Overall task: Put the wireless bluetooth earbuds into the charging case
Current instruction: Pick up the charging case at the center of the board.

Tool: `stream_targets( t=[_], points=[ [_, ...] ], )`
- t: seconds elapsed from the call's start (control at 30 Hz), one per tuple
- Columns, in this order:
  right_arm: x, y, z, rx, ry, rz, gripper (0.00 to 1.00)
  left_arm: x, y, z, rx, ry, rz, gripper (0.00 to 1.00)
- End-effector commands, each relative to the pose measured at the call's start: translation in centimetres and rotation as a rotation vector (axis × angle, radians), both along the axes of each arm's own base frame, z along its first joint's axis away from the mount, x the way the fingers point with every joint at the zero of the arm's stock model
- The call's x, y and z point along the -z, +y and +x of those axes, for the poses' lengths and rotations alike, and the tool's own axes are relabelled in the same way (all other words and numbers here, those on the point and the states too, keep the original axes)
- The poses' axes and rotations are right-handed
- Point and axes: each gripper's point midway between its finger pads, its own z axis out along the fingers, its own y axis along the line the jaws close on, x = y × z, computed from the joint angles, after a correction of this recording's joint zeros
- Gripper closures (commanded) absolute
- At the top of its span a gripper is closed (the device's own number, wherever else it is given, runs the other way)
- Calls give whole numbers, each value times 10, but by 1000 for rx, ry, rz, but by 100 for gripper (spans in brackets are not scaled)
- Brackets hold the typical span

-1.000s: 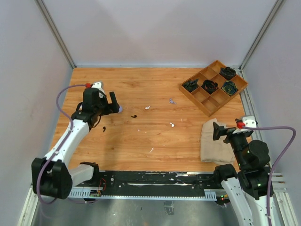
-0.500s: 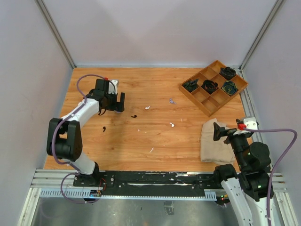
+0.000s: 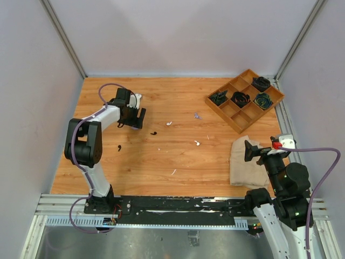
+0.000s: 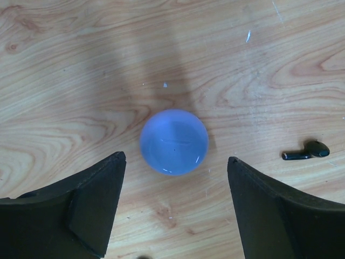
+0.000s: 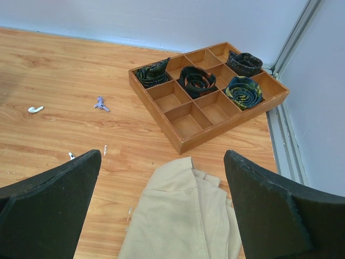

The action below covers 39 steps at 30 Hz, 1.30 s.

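Observation:
The charging case [image 4: 174, 142], a round pale-blue disc, lies flat on the wood. My left gripper [image 4: 176, 157] hangs open over it, one finger on each side, neither touching. The top view shows that gripper [image 3: 138, 117] at the back left, covering the case. One black earbud [image 4: 306, 151] lies right of the case, seen from above as earbud [image 3: 153, 133]. Another black earbud [image 3: 118, 147] sits nearer. Two white earbuds [image 3: 169, 123] [image 3: 197, 143] and a lavender earbud [image 3: 197, 115] lie mid-table. My right gripper [image 3: 249, 150] stands open over a tan cloth [image 5: 183, 216], holding nothing.
A wooden divided tray [image 3: 223, 116] with rolled dark fabric in several compartments sits at the back right. The tan cloth [image 3: 247, 164] lies in front of it. A thin white sliver [image 3: 173, 172] rests near the front. Grey walls enclose the table.
My left arm has come down and carried its gripper right, over the case. Its jaws have narrowed a little. The right arm has not moved.

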Motion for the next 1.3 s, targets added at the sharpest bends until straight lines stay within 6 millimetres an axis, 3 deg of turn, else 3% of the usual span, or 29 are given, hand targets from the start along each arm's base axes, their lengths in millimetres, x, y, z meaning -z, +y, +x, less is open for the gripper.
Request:
stream_targets(
  t=[0.0, 0.47, 0.8, 0.93, 1.27],
  points=[
    [-3, 1, 0, -3, -22, 17, 2, -1, 2, 11, 10, -12, 11, 20],
    [-4, 2, 0, -10, -27, 17, 2, 20, -1, 9, 22, 46, 2, 28],
    [-3, 6, 1, -27, -20, 16, 1, 22, -6, -4, 33, 98, -27, 48],
    [-3, 11, 2, -57, -17, 15, 2, 10, -11, -4, 15, 70, -63, 51],
    [1, 20, 8, -96, 26, 12, 1, -32, -45, -10, -17, -70, -217, 54]
  ],
)
